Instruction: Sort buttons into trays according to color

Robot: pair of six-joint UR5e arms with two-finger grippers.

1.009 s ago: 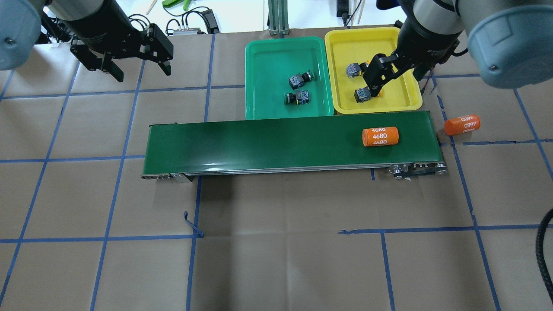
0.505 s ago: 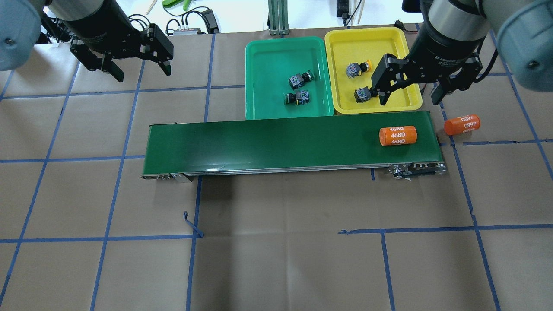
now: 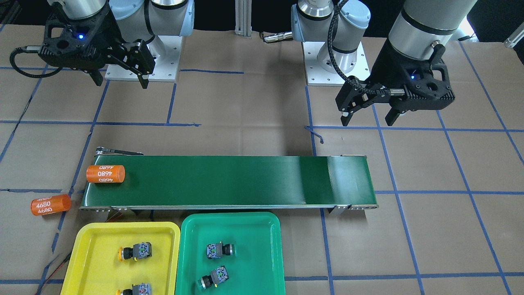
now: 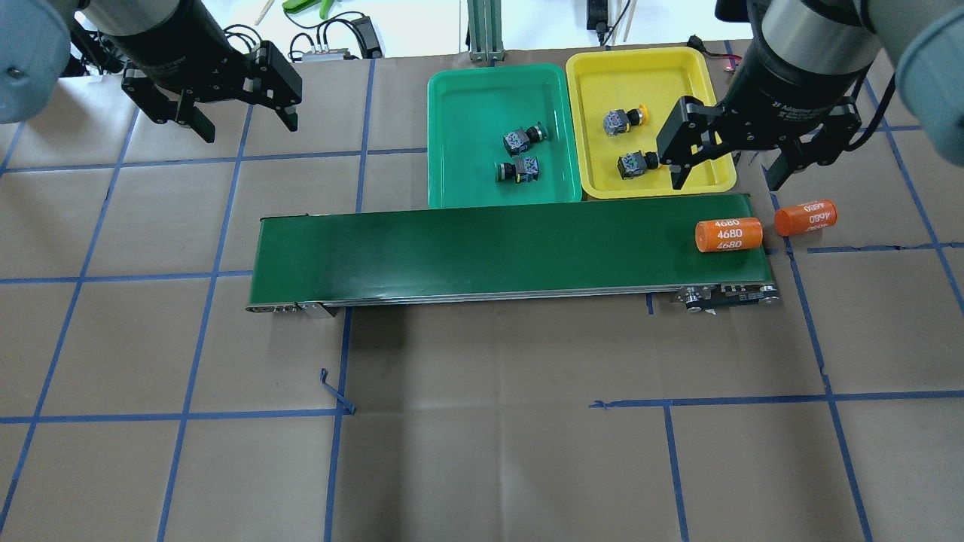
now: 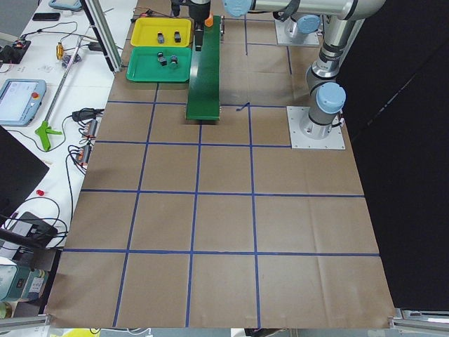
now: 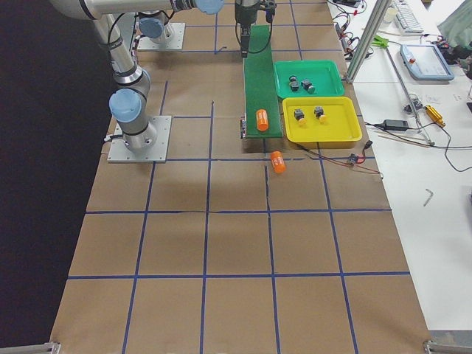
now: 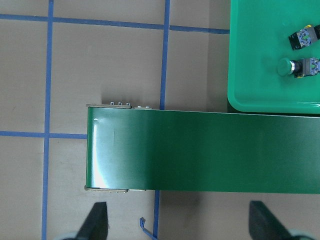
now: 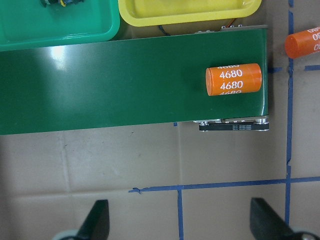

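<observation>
Left gripper [image 4: 248, 128]: was held wide open with nothing gripped, above the table [image 4: 482, 452], well apart from both trays.
Right gripper [image 4: 727, 183]: was spread wide and empty, over the near side of the conveyor belt.
Green tray [image 4: 467, 105]: 2 green-capped buttons [image 4: 525, 138] [image 4: 517, 170] were laid inside, near each other.
Yellow tray [image 4: 648, 75]: 2 yellow-capped buttons [image 4: 623, 120] [image 4: 636, 162] were laid inside.
Conveyor belt [image 4: 482, 248]: 1 orange cylinder [image 4: 728, 234] was carried at its right end; 1 more [image 4: 806, 217] was left on the table just beside that end.
</observation>
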